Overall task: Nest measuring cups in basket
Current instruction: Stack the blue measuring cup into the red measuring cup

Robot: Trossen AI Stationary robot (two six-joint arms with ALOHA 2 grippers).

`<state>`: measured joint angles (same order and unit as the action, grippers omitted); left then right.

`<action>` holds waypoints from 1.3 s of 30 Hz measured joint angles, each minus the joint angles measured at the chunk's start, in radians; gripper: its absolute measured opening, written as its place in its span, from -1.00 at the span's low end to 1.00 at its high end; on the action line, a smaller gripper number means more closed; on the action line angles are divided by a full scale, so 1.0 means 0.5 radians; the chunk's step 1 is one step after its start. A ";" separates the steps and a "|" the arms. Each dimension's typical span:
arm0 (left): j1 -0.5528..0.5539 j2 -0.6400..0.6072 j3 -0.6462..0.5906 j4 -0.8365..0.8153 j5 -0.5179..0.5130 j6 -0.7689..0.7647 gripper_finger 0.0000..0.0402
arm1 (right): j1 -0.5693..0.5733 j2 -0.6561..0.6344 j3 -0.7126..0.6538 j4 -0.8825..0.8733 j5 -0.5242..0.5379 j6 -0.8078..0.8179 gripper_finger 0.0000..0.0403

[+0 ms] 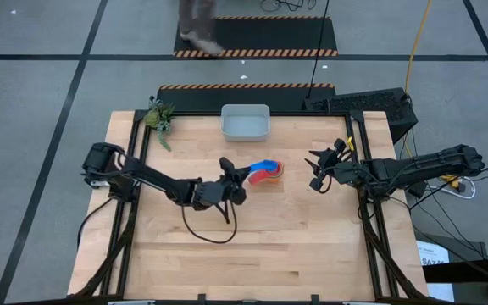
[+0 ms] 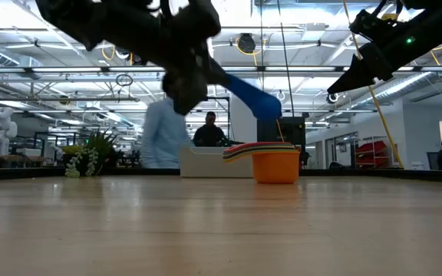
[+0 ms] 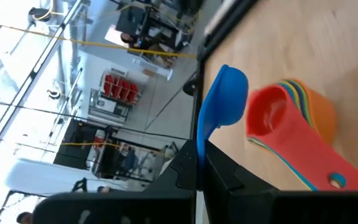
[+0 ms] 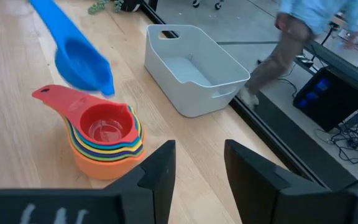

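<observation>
A blue measuring cup (image 4: 82,62) hangs over the middle of the table, with my left gripper (image 1: 237,180) shut on its handle. Just below and beside its bowl stands a nested stack of measuring cups (image 4: 104,140) on the table, red on top and orange at the bottom. The pale basket (image 1: 245,121) stands on the table near the far edge, with nothing in it. To the right of the stack, above the table, my right gripper (image 4: 197,168) is open and holds nothing. My left gripper pinches the blue cup's handle (image 3: 202,134) near its free end between its two fingers. The fingers come roughly level from the table's left and lie along the handle. The cup is lifted clear and tilted, its bowl (image 2: 261,102) lower than the handle, above the stack.
A small green plant (image 1: 159,117) lies at the table's far left corner. A person (image 4: 303,31) walks on the floor beyond the far edge. Bare wood lies in front of the stack toward the near edge.
</observation>
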<state>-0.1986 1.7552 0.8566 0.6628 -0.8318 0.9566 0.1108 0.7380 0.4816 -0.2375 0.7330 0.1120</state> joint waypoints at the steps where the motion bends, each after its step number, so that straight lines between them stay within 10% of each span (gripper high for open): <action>1: 0.000 0.032 0.000 0.023 -0.001 0.038 -0.98 | 0.000 0.000 0.000 0.000 0.000 0.001 -0.35; 25: 0.072 0.309 0.001 0.313 0.200 0.335 -0.93 | 0.000 0.000 0.000 -0.001 -0.002 0.000 -0.35; 39: 0.085 0.309 0.002 0.209 0.241 -0.066 -0.25 | 0.000 0.000 0.000 -0.002 -0.002 0.000 -0.35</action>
<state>-0.1560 1.9099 0.8574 0.7675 -0.7113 0.9238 0.1108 0.7380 0.4816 -0.2382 0.7319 0.1120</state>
